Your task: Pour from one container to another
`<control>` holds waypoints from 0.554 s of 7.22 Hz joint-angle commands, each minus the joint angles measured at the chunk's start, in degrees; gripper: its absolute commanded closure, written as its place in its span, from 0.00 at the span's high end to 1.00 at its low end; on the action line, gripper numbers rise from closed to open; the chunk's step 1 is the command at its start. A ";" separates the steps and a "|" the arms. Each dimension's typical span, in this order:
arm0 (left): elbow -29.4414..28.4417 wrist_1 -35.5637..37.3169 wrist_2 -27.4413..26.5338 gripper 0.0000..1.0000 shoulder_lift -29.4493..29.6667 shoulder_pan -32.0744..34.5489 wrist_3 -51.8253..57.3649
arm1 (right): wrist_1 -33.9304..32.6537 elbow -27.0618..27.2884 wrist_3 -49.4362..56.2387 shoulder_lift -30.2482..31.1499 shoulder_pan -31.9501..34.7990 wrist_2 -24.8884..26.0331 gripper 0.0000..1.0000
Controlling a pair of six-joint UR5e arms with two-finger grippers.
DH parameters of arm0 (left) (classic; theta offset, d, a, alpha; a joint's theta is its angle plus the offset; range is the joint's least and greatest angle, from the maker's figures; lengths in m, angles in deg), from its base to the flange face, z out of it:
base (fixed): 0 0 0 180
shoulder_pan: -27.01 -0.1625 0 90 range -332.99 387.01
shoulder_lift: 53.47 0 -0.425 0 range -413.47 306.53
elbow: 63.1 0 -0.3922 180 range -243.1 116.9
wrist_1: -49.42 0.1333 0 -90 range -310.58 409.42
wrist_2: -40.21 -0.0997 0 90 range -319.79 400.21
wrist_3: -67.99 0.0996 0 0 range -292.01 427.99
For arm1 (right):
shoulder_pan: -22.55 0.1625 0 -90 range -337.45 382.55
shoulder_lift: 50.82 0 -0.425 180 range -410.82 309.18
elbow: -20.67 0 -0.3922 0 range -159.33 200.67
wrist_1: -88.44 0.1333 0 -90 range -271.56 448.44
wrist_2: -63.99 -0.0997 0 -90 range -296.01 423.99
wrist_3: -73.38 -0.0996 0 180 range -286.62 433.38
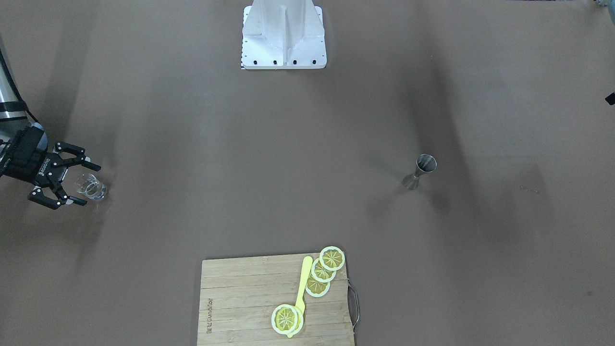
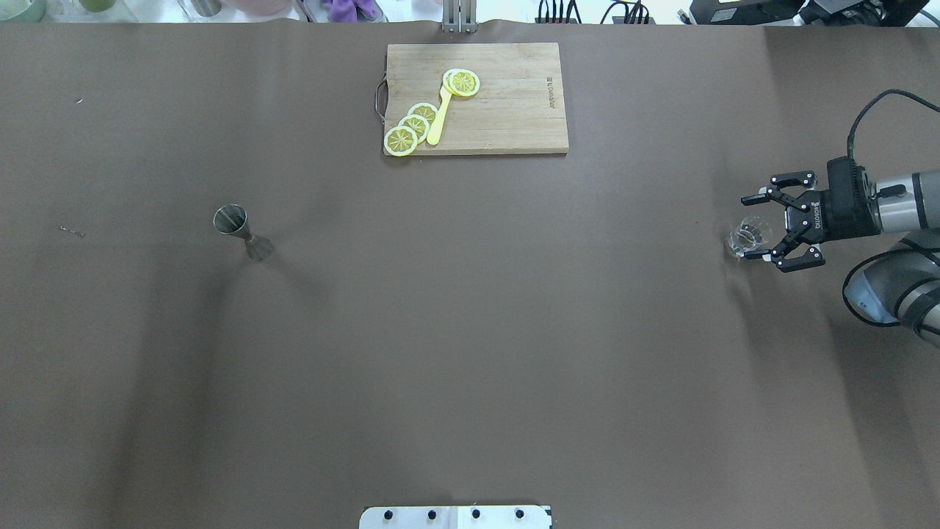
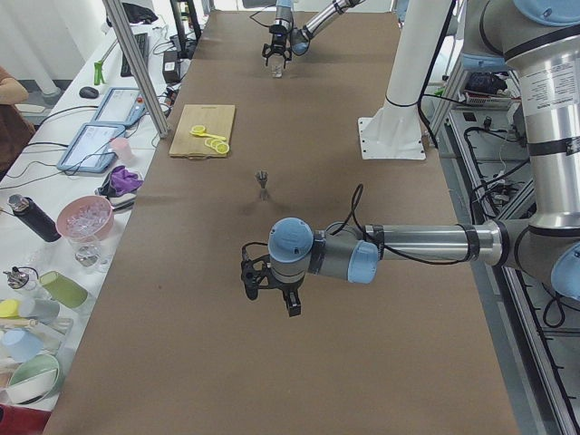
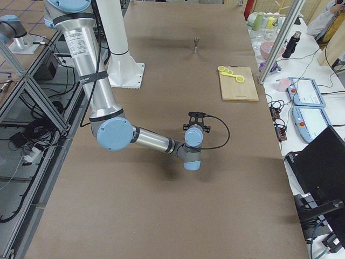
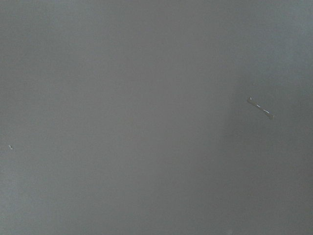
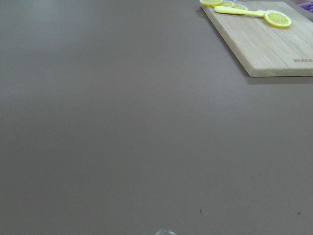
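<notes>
Right tool (image 2: 758,228) is spread wide, with the little clear glass (image 2: 745,239) sitting between its fingers on the surface (image 2: 470,330). The steel jigger (image 2: 241,229) stands upright, well apart. Can't tell what's in either one. Left tool (image 3: 272,292): spread wide too.

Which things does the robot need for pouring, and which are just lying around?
For the job:
glass
metal measuring cup
right gripper, fingers open

Just lying about:
cutting board
lemon slices
yellow utensil
</notes>
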 commanded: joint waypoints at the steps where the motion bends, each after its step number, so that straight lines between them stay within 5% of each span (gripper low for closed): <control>1: 0.22 0.00 -0.05 0.98 -0.09 -0.05 0.00 | 0.61 0.31 -2.12 -0.40 1.66 -0.38 1.00; 4: 0.39 0.00 0.03 0.98 -0.09 -0.05 0.00 | 0.79 2.15 -7.99 -0.93 5.00 -1.34 1.00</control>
